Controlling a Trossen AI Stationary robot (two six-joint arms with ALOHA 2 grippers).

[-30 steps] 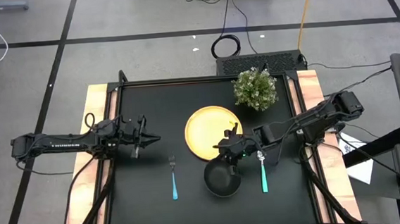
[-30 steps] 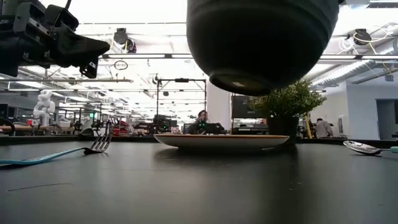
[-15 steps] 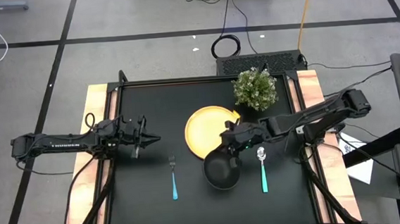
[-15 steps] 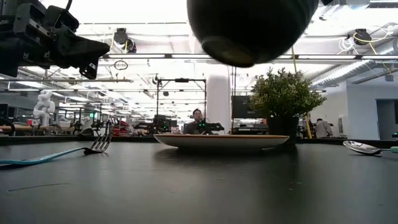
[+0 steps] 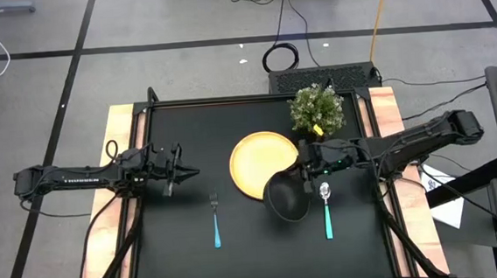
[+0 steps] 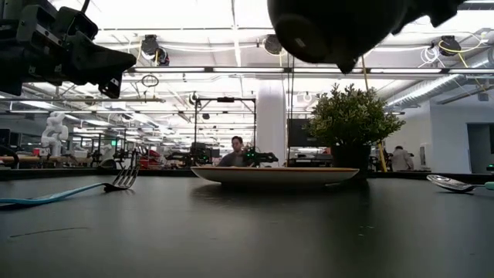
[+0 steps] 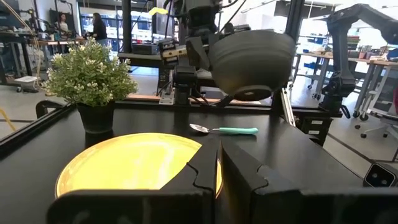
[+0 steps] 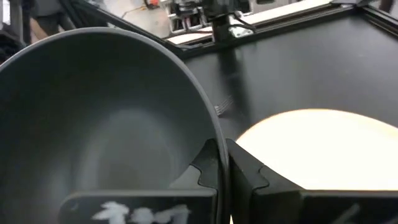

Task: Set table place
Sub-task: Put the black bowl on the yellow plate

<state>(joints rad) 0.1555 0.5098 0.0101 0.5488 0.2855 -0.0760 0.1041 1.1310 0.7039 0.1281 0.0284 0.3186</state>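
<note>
Above matte black table (image 5: 196, 265), near its middle, we see right gripper (image 5: 305, 175) pinching rim of small round black bowl (image 5: 288, 198), fingers closed thin on rim. Bowl has risen and swung from spot near teal-handled spoon (image 5: 326, 211) toward round yellow plate (image 5: 264, 164); we judge placing on plate comes next. Bowl hangs tilted, mouth toward gripper. Teal-handled fork (image 5: 216, 220) and spoon lie parallel, heads toward far edge. Left gripper (image 5: 183, 171) waits at left, fingers together, holding nothing.

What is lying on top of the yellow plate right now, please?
Nothing rests on the yellow plate. The right claw holds the black bowl in the air beside it, overlapping its edge from above and hiding that part.
</note>
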